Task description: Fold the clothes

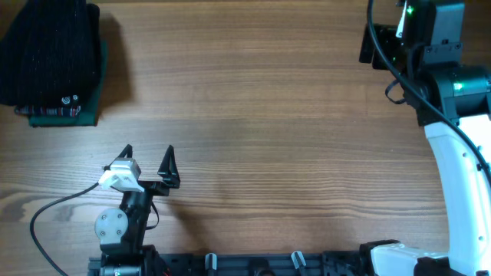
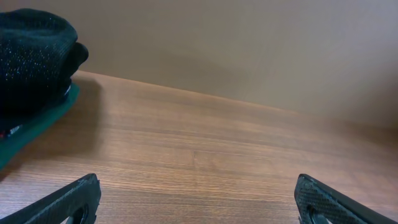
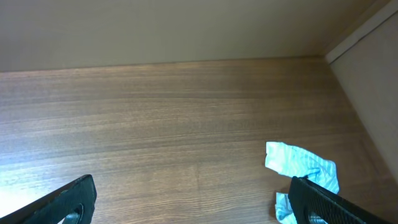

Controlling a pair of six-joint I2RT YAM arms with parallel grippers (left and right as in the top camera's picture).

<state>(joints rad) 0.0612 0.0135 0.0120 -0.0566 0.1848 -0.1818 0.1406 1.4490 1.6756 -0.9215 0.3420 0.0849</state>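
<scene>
black knit garment (image 1: 50, 50) sits folded compact atop a green-edged pile (image 1: 90, 115) at the table (image 1: 268, 115) far-left corner, likely parked as done, so left gripper (image 1: 147, 161) and right gripper (image 3: 193, 190) hang wide open, empty, well clear of it.

Clothes (image 1: 47, 54) atop another garment (image 1: 84, 116) (far left)
</scene>
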